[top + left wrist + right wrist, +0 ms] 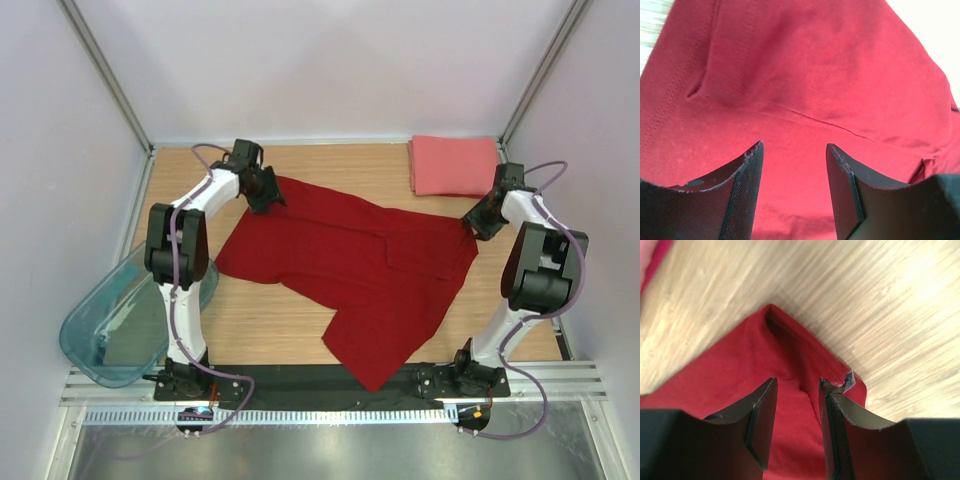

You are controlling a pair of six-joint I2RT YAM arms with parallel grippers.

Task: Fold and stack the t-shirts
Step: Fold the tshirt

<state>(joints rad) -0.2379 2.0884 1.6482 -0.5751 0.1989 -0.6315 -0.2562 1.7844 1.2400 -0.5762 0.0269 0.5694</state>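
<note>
Two ends of the dark red shirt lie under my tools: left gripper upper left, wide; right gripper centre right, narrower, apparently empty.

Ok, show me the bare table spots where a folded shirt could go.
Free: the far strip of table left of the pink shirt; the near-left patch between the red shirt and the left arm; a narrower near-right patch beside the right arm. The middle is crowded.
</note>
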